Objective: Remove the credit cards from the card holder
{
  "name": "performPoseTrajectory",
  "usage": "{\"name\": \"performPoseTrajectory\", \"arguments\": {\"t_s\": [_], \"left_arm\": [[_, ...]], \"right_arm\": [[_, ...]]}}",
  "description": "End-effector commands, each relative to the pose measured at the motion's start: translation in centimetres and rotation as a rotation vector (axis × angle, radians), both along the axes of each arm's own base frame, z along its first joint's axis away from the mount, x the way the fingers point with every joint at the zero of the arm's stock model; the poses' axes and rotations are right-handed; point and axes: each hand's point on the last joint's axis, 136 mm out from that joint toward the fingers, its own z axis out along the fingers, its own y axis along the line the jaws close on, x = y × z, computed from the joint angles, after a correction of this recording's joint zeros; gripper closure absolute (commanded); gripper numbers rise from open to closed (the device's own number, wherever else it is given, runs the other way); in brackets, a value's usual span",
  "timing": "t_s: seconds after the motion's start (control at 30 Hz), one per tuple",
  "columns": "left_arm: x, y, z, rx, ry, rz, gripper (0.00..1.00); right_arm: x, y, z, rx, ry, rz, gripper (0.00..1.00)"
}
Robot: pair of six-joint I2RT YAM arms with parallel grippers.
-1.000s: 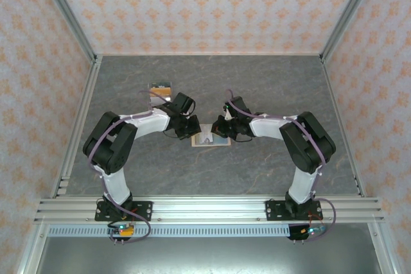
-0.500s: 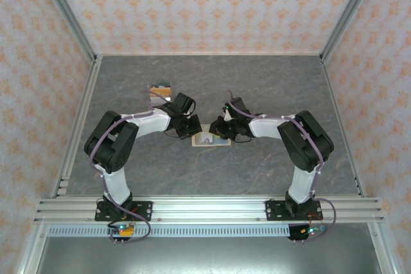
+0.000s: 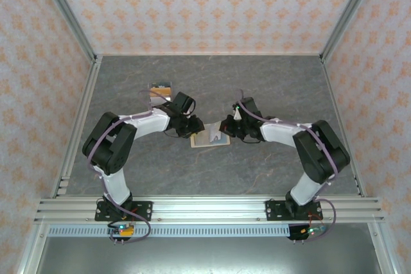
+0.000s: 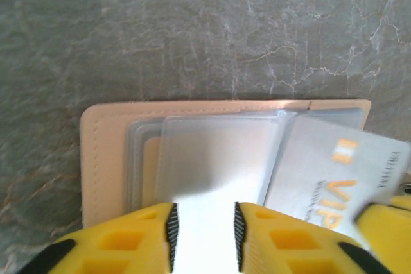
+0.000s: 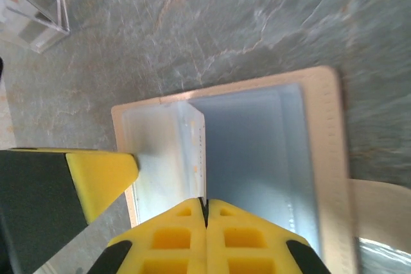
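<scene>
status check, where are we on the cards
Left gripper open over card holder. Right gripper shut on grey card, part out of its pocket. Nothing blocking the pull.

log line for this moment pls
stage: card extraction | left gripper: open over card holder | right gripper: shut on grey-white card | card: partly out of pocket

black-and-white arms (image 3: 144,122) with purple cables (image 3: 95,149), black base plates (image 3: 125,210), yellow tool fingers (image 4: 128,242) with black ridged pads.
</scene>
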Motion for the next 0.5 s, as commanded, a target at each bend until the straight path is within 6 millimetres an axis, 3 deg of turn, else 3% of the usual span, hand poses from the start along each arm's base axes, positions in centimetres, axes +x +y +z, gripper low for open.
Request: {"name": "performPoseTrajectory", "arguments": {"t_s": [0.0, 0.23, 0.47], "left_arm": [[0.3, 0.1, 3.5, 0.009, -0.066, -0.032, 0.61], [1.7, -2.2, 9.1, -0.189, -0.207, -0.058, 0.42], [2.7, -4.6, 15.0, -0.430, -0.368, -0.115, 0.31]], "right_arm": [[0.4, -1.4, 2.3, -0.050, -0.137, 0.039, 1.00], [0.9, -1.0, 10.6, 0.177, -0.334, 0.127, 1.00], [1.4, -0.4, 15.7, 0.373, -0.371, 0.179, 1.00]]}}
